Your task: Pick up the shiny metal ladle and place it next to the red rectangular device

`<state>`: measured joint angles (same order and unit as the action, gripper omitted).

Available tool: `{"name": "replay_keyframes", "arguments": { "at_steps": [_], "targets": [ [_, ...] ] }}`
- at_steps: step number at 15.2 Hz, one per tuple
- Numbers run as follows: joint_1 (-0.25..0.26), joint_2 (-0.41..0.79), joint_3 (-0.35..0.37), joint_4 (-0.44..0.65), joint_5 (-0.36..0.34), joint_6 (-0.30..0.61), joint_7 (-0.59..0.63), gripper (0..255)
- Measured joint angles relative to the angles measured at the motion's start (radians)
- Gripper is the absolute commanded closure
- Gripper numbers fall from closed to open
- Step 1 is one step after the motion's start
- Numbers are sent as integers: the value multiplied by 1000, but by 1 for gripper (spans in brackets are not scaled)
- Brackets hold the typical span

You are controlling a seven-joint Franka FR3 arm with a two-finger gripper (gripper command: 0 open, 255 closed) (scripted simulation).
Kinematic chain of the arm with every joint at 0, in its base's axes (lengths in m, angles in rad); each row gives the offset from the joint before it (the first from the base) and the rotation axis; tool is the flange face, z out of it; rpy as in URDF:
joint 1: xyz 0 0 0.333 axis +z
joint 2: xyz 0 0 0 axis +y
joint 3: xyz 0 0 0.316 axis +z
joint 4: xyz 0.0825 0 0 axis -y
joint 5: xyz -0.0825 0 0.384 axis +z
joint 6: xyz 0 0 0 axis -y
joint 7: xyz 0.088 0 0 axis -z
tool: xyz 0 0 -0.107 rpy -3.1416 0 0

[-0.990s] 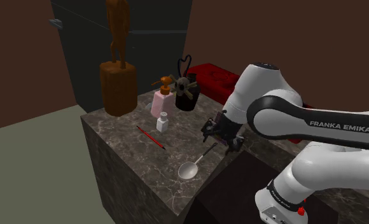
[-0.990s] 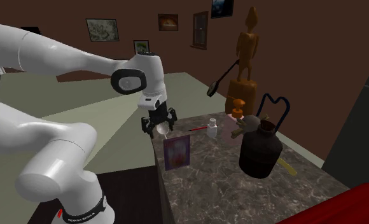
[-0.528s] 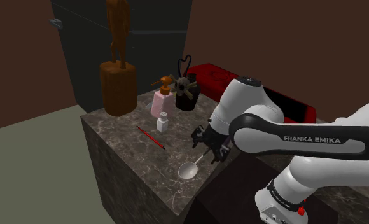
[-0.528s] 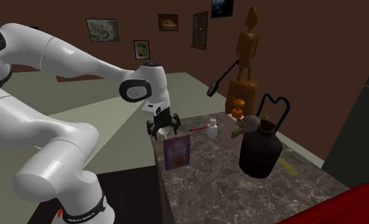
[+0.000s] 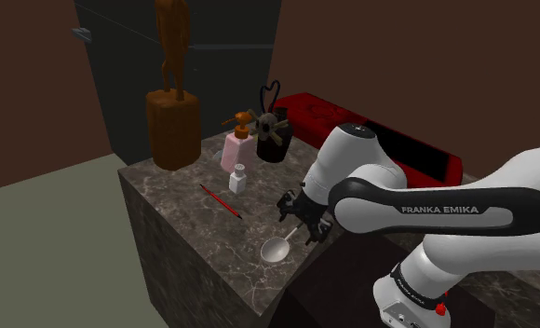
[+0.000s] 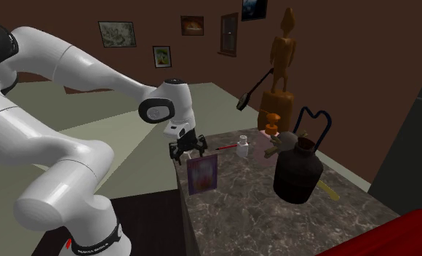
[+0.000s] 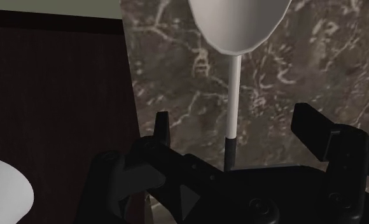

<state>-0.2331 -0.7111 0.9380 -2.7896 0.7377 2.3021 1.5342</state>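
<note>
Tool (image 7: 235, 127) low, fingers spread either side of the ladle (image 7: 233, 89) and clear of its thin handle. The ladle lies flat on the desk (image 7: 291, 70) by the near edge. Danger: pinched this far from the bowl, it may swivel or slip free on the lift.

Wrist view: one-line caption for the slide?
Open gripper straddles the ladle handle, not touching it, above the veined counter.

The brand name "FRANKA EMIKA" stands in white capitals on the dark band of the white arm (image 5: 440, 210), at about 4 o'clock in the shoulder view, running from 9 toward 3.
</note>
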Motion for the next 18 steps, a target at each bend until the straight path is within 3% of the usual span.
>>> {"name": "replay_keyframes", "arguments": {
  "at_steps": [2, 3, 13, 18],
  "targets": [
    [0, 0, 0, 0, 0, 1, 0, 0],
    [0, 0, 0, 0, 0, 1, 0, 255],
    [0, 0, 0, 0, 0, 1, 0, 255],
    [10, -47, -46, 26, -29, -74, 7, 255]
  ]
}}
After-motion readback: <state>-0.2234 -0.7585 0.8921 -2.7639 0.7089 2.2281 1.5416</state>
